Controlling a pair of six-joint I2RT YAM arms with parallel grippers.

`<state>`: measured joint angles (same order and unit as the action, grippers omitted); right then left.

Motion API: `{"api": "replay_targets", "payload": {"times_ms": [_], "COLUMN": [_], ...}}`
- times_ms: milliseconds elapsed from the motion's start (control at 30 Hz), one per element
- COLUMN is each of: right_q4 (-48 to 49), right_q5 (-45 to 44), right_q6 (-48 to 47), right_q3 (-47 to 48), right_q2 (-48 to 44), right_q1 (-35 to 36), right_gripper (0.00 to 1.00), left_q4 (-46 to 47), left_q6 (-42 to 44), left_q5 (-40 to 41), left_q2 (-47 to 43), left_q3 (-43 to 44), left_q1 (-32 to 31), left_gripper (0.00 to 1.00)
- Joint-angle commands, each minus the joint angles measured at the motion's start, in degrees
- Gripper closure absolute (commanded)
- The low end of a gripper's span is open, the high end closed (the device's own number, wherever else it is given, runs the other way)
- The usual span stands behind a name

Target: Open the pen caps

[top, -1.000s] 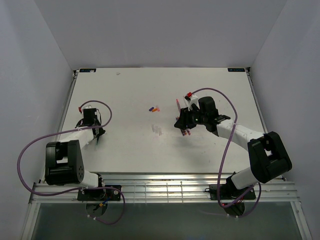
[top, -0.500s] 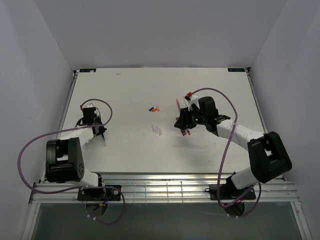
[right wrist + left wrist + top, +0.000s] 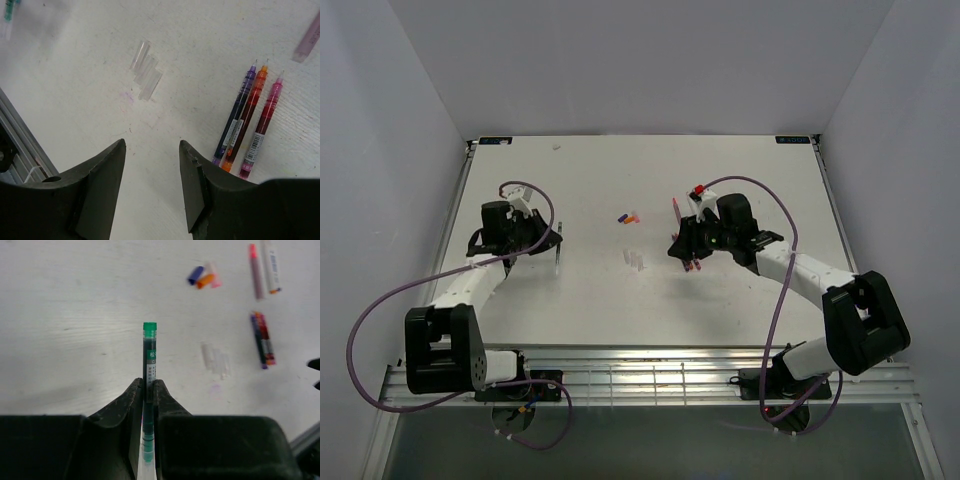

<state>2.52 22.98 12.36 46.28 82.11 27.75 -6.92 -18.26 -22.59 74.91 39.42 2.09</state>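
Pinching the green pen (image 3: 149, 360) tight in my left fingers (image 3: 127, 400), I should hold it level. My empty, half-open right fingers (image 3: 102, 170) must pull the cap straight off; which end wears it I cannot tell.

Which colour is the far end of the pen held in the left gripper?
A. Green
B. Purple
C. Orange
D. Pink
A: the left wrist view shows the left gripper shut on a pen whose far end is green.
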Motion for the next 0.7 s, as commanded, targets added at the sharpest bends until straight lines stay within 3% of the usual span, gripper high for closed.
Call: {"api": "replay_targets", "payload": {"times_ms": [0,100,267,400,567,667], "right_q4": [-1.6,0.1,13.9,19.2,25.8,26.0], "right_q5": [3.0,7.0,13.4,10.6,8.8,5.9], "right_q6": [2.3,6.7,20.7,29.1,39.0,40.3], "right_q3": [2.1,1.4,-2.8,-2.7,-3.0,-2.9], "right_q2": [-3.1,-4.1,-5.0,-3.1,0.3,0.8], "right_q1": [0.6,0.6,1.4,4.6,6.1,7.3], "right_gripper": [0.46,0.47,0.47,0.47,0.47,0.47], "left_q4": [3.4,4.4,9.5,15.6,18.4,20.2], "left_q6": [0.2,-0.7,-7.9,-16.2,-18.5,-19.7], "left_q5": [-21.2,-26.6,-24.5,-22.5,-18.4,-15.9], "left_q2": [0.0,1.5,2.5,3.0,0.9,-1.0], "left_q3": [2.9,3.8,3.3,1.6,0.0,-1.9], "left_q1": [-1.4,-6.6,-14.8,-18.7,-23.6,-24.9], "left_gripper": [1.0,1.0,1.0,1.0,1.0,1.0]}}
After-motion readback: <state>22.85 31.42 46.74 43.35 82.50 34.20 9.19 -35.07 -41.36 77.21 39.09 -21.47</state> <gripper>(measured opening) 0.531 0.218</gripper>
